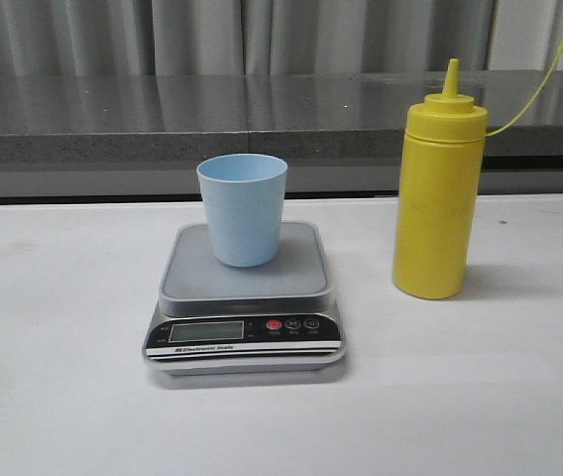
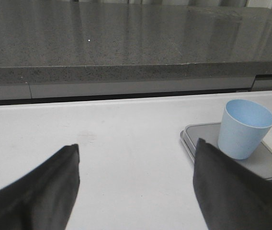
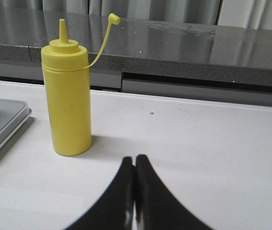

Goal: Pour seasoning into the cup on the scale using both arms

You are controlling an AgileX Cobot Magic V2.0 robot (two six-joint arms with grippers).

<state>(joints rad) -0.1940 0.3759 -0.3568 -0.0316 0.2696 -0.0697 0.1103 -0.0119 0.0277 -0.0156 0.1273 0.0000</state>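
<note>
Grippers are sitting out of the front view; seasoning [image 1: 438, 193] is standing upright right of the scale [image 1: 245, 297], cup [image 1: 243, 208] on its platform. Left gripper [image 2: 136, 189] is gaping wide near the scale. Right gripper [image 3: 135, 191], fingers pressed together, is nearer the seasoning.

A wide white flat desk [image 1: 54, 397] lies in front. Behind it runs a long dark grey speckled stone ledge [image 1: 163, 109]. Farther back hang what look like pale grey curtains [image 1: 212, 35].
</note>
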